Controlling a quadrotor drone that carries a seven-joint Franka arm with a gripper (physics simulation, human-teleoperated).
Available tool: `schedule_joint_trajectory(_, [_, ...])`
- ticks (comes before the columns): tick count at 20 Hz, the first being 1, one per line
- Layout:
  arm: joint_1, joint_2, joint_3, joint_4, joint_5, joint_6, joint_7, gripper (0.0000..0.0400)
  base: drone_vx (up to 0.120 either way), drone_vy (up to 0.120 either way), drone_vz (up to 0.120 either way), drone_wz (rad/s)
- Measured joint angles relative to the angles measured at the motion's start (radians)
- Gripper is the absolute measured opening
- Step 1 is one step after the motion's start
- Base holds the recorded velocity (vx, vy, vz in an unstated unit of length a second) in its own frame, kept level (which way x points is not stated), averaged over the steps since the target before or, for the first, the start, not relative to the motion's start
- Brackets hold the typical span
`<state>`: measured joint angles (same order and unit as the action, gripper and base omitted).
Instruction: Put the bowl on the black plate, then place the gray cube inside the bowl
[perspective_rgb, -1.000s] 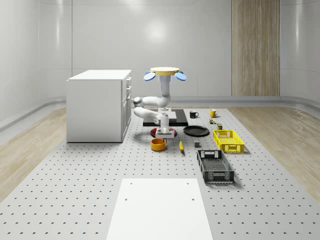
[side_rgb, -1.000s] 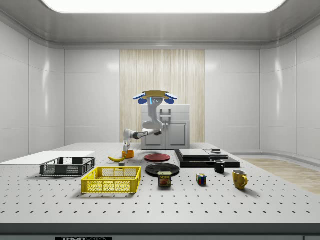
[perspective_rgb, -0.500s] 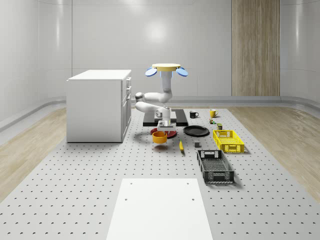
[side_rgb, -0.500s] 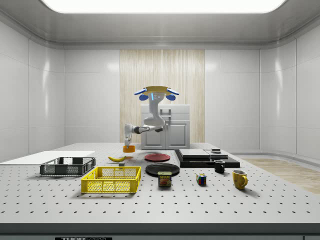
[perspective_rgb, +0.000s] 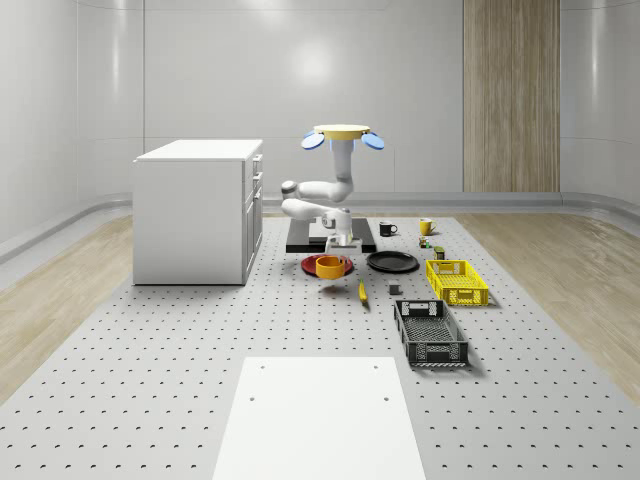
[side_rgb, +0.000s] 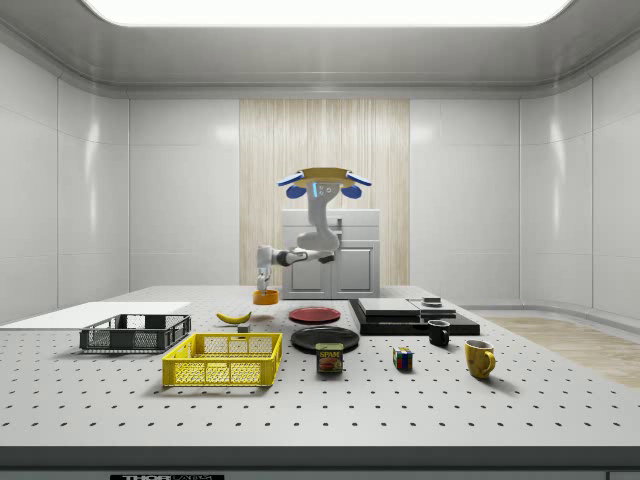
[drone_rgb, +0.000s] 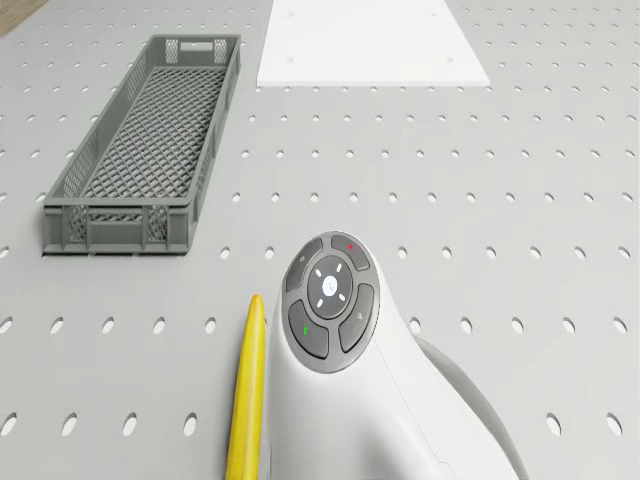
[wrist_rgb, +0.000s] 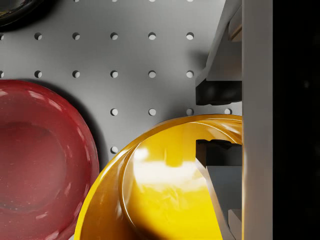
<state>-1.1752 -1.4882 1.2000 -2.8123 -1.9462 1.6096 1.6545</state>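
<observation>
The orange-yellow bowl (perspective_rgb: 331, 267) hangs above the table at the near edge of the red plate (perspective_rgb: 322, 262), casting a shadow below. My gripper (perspective_rgb: 336, 255) is shut on the bowl's rim (wrist_rgb: 200, 122), one finger (wrist_rgb: 216, 92) outside and the other inside. The drone (perspective_rgb: 342, 135) hovers above the table's middle, behind the bowl. The black plate (perspective_rgb: 392, 262) lies to the whole-scene view's right of the red plate. The small gray cube (perspective_rgb: 395, 290) sits on the table in front of the black plate. In the side view the bowl (side_rgb: 265, 296) hangs under the gripper (side_rgb: 265, 287).
A banana (perspective_rgb: 362, 291) lies near the bowl's shadow. A yellow basket (perspective_rgb: 457, 281) and a dark basket (perspective_rgb: 430, 333) stand at the whole-scene view's right. A white cabinet (perspective_rgb: 198, 210) stands at the left, a black slab (perspective_rgb: 360, 236) and mugs (perspective_rgb: 387, 229) behind, a white sheet (perspective_rgb: 320, 415) in front.
The drone and arm have shifted toward the whole-scene view's right. The bowl has left the table and travelled with the gripper, up and over to the red plate's edge.
</observation>
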Motion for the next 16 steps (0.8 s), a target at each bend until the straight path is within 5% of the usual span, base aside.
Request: schedule_joint_trajectory(16, [-0.001,-0.003,0.002,0.000,0.003,0.002,0.001,0.0100,-0.120,0.120,0.000,0.000])
